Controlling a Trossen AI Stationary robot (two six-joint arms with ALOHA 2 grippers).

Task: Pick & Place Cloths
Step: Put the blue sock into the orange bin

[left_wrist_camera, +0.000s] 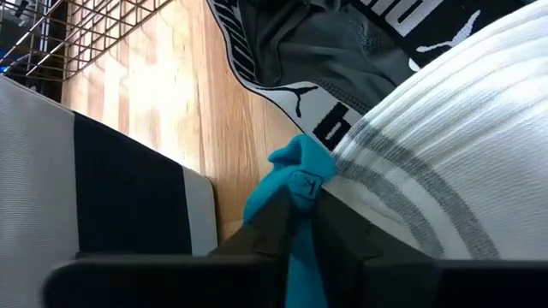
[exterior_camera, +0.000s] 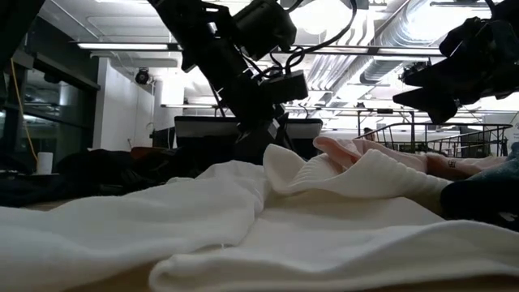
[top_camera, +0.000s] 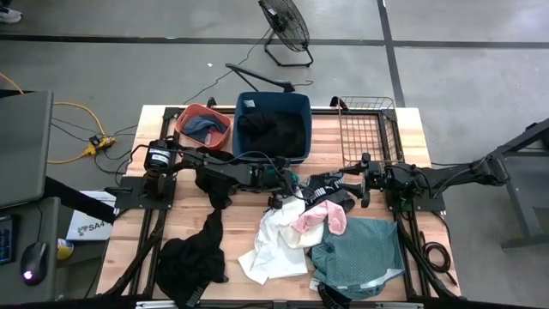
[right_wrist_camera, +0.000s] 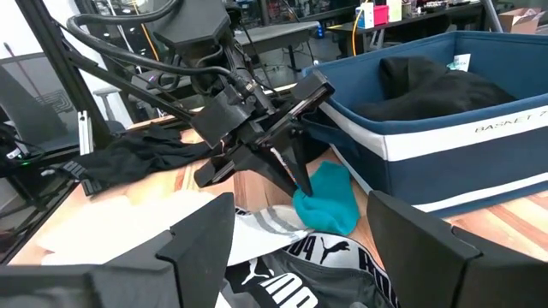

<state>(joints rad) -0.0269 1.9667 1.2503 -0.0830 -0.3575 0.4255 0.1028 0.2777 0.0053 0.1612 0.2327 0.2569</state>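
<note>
Pinching a small teal cloth (right_wrist_camera: 328,198), the left tool (right_wrist_camera: 295,184) has its fingers closed together on the fabric, low over the middle of the tabletop (top_camera: 154,142), just in front of the navy tub (top_camera: 273,125). The grip takes only a bunched edge, so most of the piece hangs below the fingertips and rests against the white ribbed cloth (left_wrist_camera: 445,162) and the black-and-white patterned cloth (left_wrist_camera: 342,51) beside it. That hold looks meant for lifting this one item clear of its neighbours without dragging them along.

The tub already holds a black cloth (top_camera: 276,133), and the orange basin (top_camera: 204,125) next to it holds a dark one too, so either could be the drop point; I cannot tell which is intended.

The right tool (top_camera: 345,178) hovers with its fingers spread apart and empty, near the left tool, above the patterned cloth.

Other cloths lie nearer the front edge: a white one (top_camera: 270,249), a pink one (top_camera: 322,219), a large green one (top_camera: 360,251) and a black one (top_camera: 193,257) on the left side.
</note>
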